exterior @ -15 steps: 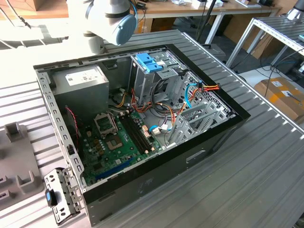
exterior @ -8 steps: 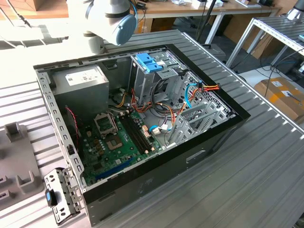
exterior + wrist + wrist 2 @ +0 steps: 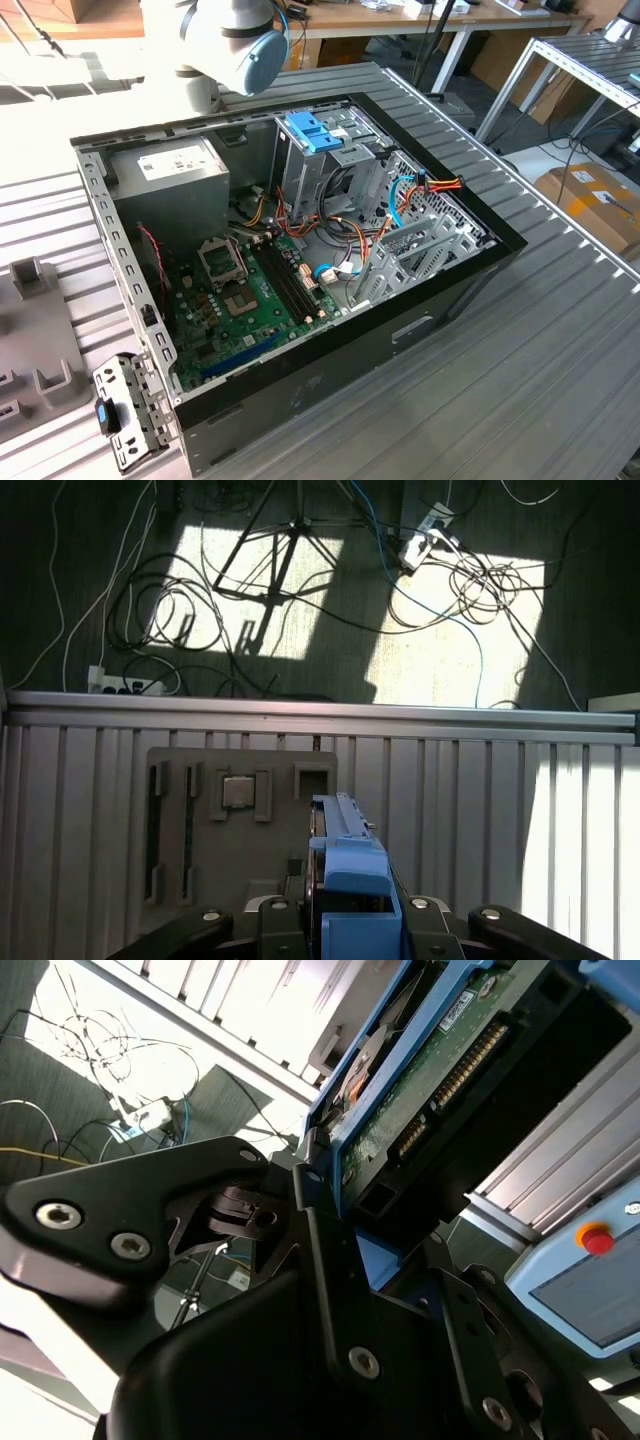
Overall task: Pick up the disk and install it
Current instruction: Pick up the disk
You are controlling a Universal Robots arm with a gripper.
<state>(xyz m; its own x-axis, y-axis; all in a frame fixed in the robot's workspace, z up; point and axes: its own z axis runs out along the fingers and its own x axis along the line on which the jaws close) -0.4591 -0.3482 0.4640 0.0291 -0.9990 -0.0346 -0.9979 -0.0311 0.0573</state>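
Observation:
The disk (image 3: 430,1070) shows its green circuit-board underside and a blue rail along its edge in the second wrist view. My gripper (image 3: 335,1215) is shut on it, with a black finger (image 3: 318,1230) pressed against the blue rail. In the first wrist view the disk (image 3: 350,870) appears edge-on as a blue rail between the gripper's (image 3: 350,925) black links, held above the ribbed table. In the exterior view the open computer case (image 3: 480,255) lies on the table, and my arm's blue-capped joint (image 3: 245,45) hangs behind it.
Inside the case are a grey power-supply box (image 3: 170,175), a green motherboard (image 3: 250,295) and a metal drive cage topped by a light-blue bracket (image 3: 315,130). A grey fixture tray (image 3: 190,820) holding a chip (image 3: 238,792) lies below the disk. Cables cover the floor past the table edge (image 3: 320,708).

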